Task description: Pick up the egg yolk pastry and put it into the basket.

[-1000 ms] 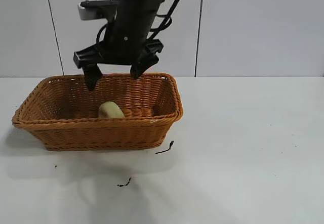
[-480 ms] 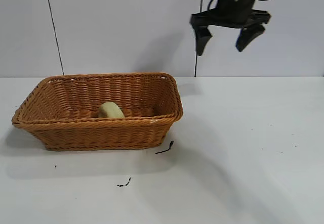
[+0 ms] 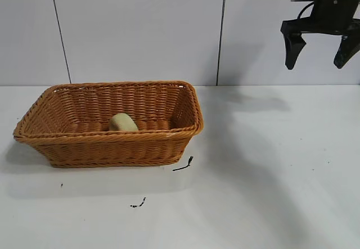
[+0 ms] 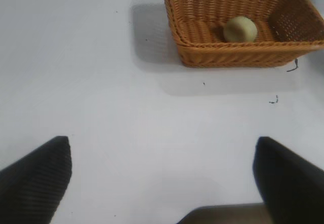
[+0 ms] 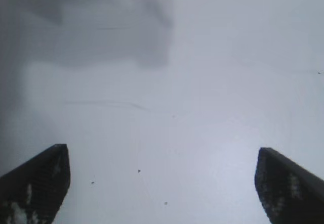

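On the white worktop (image 3: 270,164) the pastry (image 3: 123,122) lies in the basket (image 3: 112,148); the right pincer (image 3: 320,51), released and empty, has swung farther right, well apart from it.

This looked like a robot test bench in a lab rather than a home or shop. A plain white table (image 3: 270,176) filled the scene, backed at its far edge by bare pale wall panels (image 3: 140,30) split by thin dark vertical seams (image 3: 221,32). The only props were a wicker basket (image 3: 107,148) at the left holding a small pale bun (image 3: 122,122), and a few dark scraps (image 3: 184,164) lay near it. A black robot gripper (image 3: 319,49) hung at the far right.
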